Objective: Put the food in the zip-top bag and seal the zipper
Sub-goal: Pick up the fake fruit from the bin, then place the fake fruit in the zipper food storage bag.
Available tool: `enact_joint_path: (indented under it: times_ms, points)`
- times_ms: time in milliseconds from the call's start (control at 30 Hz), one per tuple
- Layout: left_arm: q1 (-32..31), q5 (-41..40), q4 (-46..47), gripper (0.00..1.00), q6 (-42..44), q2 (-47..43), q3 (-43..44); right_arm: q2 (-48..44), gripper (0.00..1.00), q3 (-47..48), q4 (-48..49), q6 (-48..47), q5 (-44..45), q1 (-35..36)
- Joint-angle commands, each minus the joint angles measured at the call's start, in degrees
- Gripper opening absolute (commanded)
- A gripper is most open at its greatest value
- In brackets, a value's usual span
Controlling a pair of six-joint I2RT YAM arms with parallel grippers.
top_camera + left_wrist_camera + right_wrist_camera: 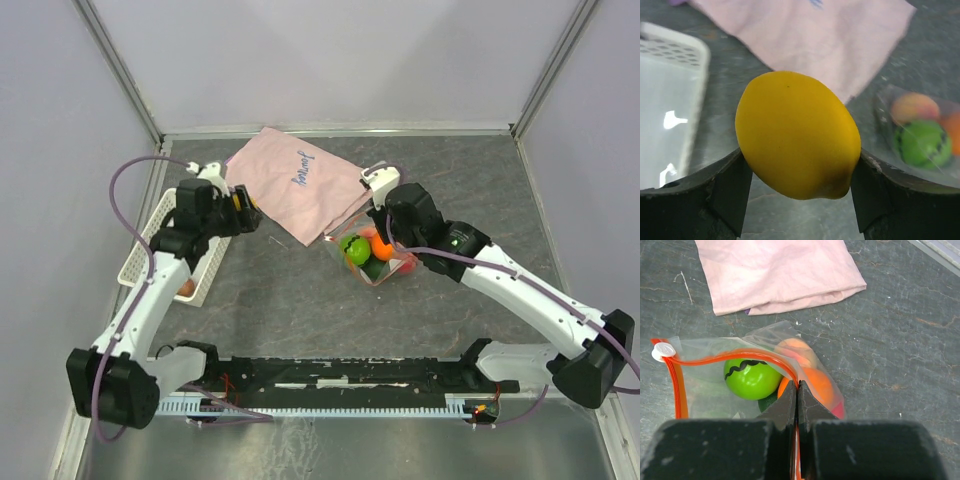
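left gripper (243, 211): clamped on a yellow fruit (797, 135) that fills the gap between the fingers, left of centre in the top view, just right of the basket (140, 250). right gripper (798, 390): pinched fully closed on the zipper (730, 359) of the zip-top bag (705, 400), mid-frame. green fruit (751, 377) and orange fruit (817, 385) are inside the bag, either side of the fingertips.

Two white-shelled arms (140, 310) with black joints, looping purple cables (113, 190), matte black pincer fingers (725, 200).
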Motion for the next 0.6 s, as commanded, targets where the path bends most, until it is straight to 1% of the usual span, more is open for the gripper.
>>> enact_joint_path:
  times_ms: [0,300,433,567]
  points:
    - [-6.29,8.45,8.08,0.41,-3.99,-5.87,-3.38,0.45,0.02,4.34,-1.56,0.83,2.87,-0.28]
    - [-14.56,16.30,16.53,0.41,-8.04,-15.44,-9.58,0.96,0.02,5.89,-3.95,3.01,2.46,-0.28]
    - [-20.10,17.42,20.95,0.41,-10.13,-17.88,-12.53,1.83,0.02,6.46,-4.81,3.67,2.24,-0.28]
    - [-27.42,16.73,26.43,0.41,-13.02,-17.70,-13.94,2.05,0.02,6.92,-5.06,4.09,1.49,-0.28]
